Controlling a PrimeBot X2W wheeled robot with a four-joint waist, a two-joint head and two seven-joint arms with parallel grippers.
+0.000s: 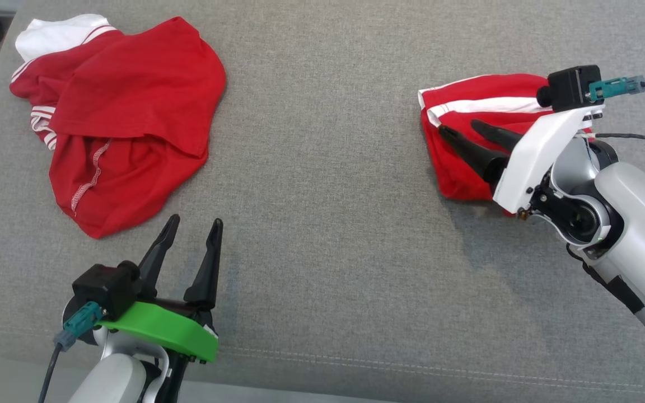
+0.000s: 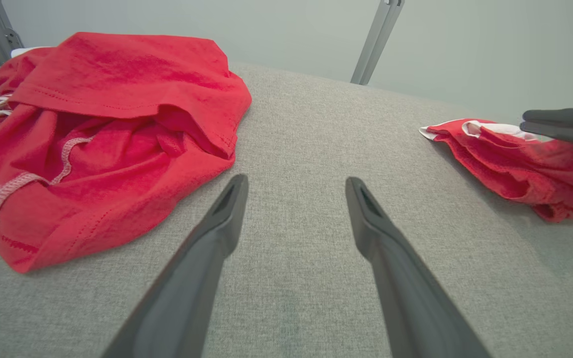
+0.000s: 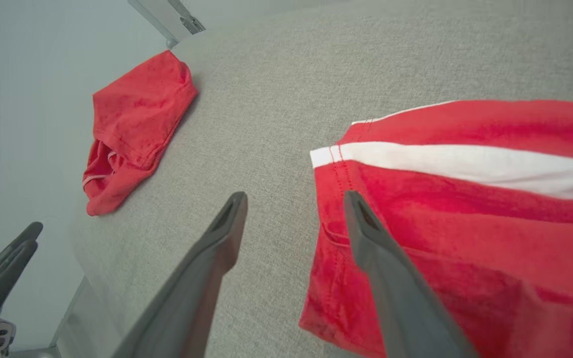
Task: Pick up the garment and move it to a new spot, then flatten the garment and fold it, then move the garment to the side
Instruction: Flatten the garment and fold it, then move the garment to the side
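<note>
- The right gripper (image 1: 458, 126) is spread open with nothing between its fingers. In the right wrist view one finger lies over red cloth and the other over bare grey fabric.
- Its tips sit at the left edge, as the head view shows it, of the folded red garment (image 1: 479, 88). Whether they touch the cloth or hang just above it is hard to tell from these angles.
- That garment is a compact bundle with a white stripe along its upper fold. It lies at the right side of the grey upholstered surface (image 1: 328, 224), partly hidden under the right wrist.
- The left gripper (image 1: 196, 220) is open too and holds nothing, its fingers pointing up the head view over bare fabric.
- Just beyond its tips and to the left lies the crumpled red garment (image 1: 132, 112) — a loose heap with white trim at its far corner and a pale stitched hem showing.
- The two garments are well apart, with grey fabric between them.
</note>
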